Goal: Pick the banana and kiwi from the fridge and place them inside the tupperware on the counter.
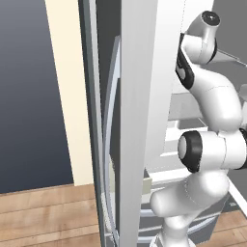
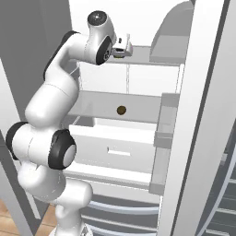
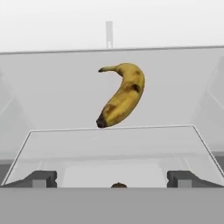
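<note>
Left base view: tall white-walled fridge open, grey door edge-on, my white arm reaching inside.

Right base view: my gripper over upper pale grey shelf; small round olive-brown kiwi on shelf below.

Hand view: slim curved yellow banana lying on shelf ahead, untouched, long axis diagonal, stem upper-left, dark tip lower-left. My jaws apart. Step: approach; next, advance, straddle middle, close.
</note>
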Controlling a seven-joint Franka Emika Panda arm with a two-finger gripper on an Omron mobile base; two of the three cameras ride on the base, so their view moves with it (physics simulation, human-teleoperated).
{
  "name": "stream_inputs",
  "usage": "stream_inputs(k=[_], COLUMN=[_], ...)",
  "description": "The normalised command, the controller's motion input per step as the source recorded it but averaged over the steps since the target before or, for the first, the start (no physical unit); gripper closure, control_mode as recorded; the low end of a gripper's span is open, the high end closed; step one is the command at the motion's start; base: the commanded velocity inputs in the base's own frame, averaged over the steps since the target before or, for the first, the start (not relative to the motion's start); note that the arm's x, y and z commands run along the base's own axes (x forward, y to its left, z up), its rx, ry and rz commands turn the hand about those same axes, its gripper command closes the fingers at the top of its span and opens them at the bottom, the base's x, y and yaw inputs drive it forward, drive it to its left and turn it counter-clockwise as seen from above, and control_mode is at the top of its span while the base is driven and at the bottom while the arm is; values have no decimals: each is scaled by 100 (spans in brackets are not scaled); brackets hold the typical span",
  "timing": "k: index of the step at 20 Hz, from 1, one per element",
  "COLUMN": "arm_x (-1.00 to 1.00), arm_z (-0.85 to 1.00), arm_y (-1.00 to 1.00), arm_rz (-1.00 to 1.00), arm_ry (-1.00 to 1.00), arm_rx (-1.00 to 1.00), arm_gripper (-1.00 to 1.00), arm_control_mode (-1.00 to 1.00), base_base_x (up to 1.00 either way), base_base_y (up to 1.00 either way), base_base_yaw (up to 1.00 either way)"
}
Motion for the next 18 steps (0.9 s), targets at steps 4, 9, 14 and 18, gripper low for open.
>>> stream_inputs(k=[4,9,14,18], arm_x=[49,48,45,50], arm_z=[-2,-11,-7,-3], arm_y=[-3,-10,-16,-11], arm_rz=[0,0,0,0], arm_ry=[3,4,5,5], arm_rx=[0,0,0,0], arm_gripper=[-100,-100,-100,-100], arm_control_mode=[-100,-100,-100,-100], base_base_x=[0,0,0,0], base_base_y=[0,0,0,0], base_base_yaw=[0,0,0,0])
